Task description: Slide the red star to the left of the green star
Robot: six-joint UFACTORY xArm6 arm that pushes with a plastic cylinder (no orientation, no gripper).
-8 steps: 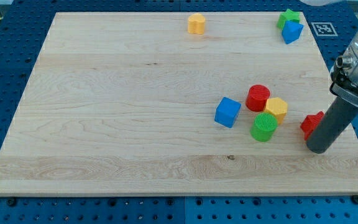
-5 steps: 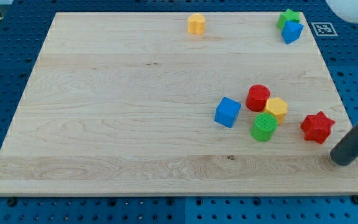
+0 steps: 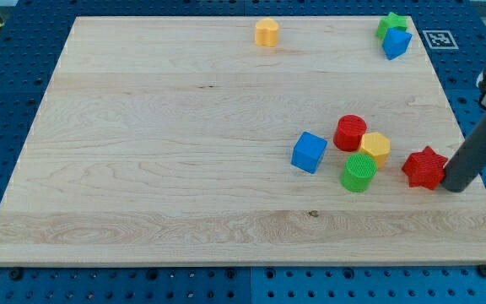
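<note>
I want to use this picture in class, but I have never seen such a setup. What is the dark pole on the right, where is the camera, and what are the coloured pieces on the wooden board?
The dark pole is a robot arm's pushing rod. It holds nothing; it only slides blocks with my tip. One camera looks down at the wooden board. My tip sits just right of the red star, at its edge. Left of that star lie a yellow block, a red cylinder, a green cylinder and a blue cube. At the view's top right are the green star and a blue block; another yellow block sits top centre.
</note>
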